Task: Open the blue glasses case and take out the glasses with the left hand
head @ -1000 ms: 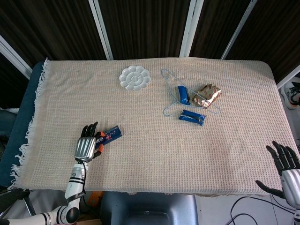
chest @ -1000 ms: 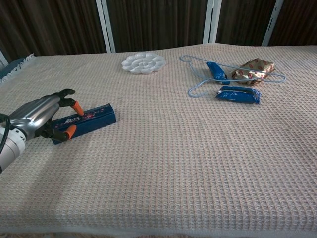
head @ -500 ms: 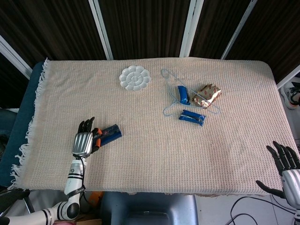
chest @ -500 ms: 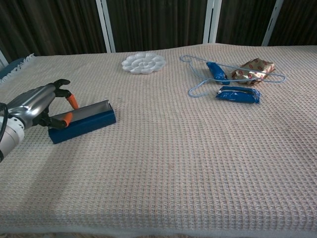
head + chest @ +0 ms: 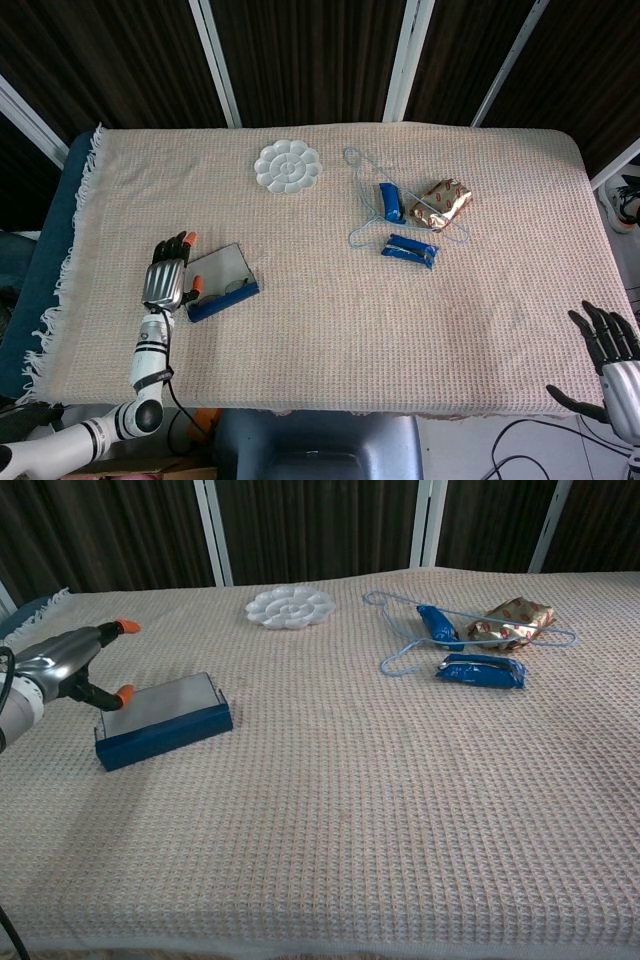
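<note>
Two robot hands: one at each lower corner of the head view.
Left robot hand (image 5: 167, 283): fingers spread, orange tips at the lifted lid, gripping nothing.
Blue glasses case (image 5: 222, 285): open, lower left on the bench (image 5: 330, 330), just beside that hand.
Right robot hand (image 5: 612, 355): fingers apart, empty, lower right edge.
</note>
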You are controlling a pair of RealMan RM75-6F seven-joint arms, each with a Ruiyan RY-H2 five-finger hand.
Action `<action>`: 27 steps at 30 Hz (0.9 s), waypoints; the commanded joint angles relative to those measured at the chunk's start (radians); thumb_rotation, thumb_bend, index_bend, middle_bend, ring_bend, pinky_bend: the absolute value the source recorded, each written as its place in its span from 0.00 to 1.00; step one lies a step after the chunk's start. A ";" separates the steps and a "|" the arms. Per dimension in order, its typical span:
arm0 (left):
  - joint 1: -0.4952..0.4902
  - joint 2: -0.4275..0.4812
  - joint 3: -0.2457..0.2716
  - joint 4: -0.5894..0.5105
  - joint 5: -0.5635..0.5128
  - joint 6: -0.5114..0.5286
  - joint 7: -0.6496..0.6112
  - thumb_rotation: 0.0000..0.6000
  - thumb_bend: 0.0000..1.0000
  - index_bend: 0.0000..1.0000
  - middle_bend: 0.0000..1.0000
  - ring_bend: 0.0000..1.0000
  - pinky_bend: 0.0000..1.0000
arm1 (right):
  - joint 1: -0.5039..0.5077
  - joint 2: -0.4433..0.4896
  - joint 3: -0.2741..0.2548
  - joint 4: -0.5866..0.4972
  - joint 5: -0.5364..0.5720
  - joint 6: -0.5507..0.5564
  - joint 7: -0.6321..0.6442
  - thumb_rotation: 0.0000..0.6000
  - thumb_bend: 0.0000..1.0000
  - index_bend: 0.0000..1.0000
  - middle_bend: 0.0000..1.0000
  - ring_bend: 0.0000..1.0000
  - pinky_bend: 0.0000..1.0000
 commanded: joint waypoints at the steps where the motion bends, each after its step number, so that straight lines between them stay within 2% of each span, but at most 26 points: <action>1: 0.046 0.112 0.054 -0.148 0.096 0.000 -0.108 1.00 0.46 0.18 0.00 0.00 0.00 | -0.001 -0.002 -0.001 0.000 -0.002 0.002 -0.004 1.00 0.13 0.00 0.00 0.00 0.00; 5: 0.079 0.204 0.118 -0.252 0.191 0.005 -0.164 1.00 0.53 0.31 0.00 0.00 0.00 | -0.002 -0.005 -0.005 0.000 -0.009 0.003 -0.012 1.00 0.13 0.00 0.00 0.00 0.00; 8: 0.084 0.248 0.156 -0.276 0.198 -0.023 -0.154 1.00 0.60 0.37 0.00 0.00 0.00 | -0.004 -0.007 -0.007 0.002 -0.013 0.006 -0.013 1.00 0.13 0.00 0.00 0.00 0.00; 11: 0.074 0.279 0.177 -0.281 0.171 -0.060 -0.113 1.00 0.64 0.36 0.00 0.00 0.00 | -0.005 -0.006 -0.009 0.002 -0.016 0.006 -0.013 1.00 0.13 0.00 0.00 0.00 0.00; 16: 0.074 0.285 0.200 -0.265 0.146 -0.064 -0.079 1.00 0.67 0.36 0.00 0.00 0.00 | -0.006 -0.006 -0.007 0.003 -0.015 0.010 -0.009 1.00 0.13 0.00 0.00 0.00 0.00; 27: 0.084 0.287 0.256 -0.249 0.172 -0.053 -0.061 1.00 0.70 0.39 0.00 0.00 0.00 | -0.005 -0.009 -0.007 0.003 -0.014 0.009 -0.014 1.00 0.13 0.00 0.00 0.00 0.00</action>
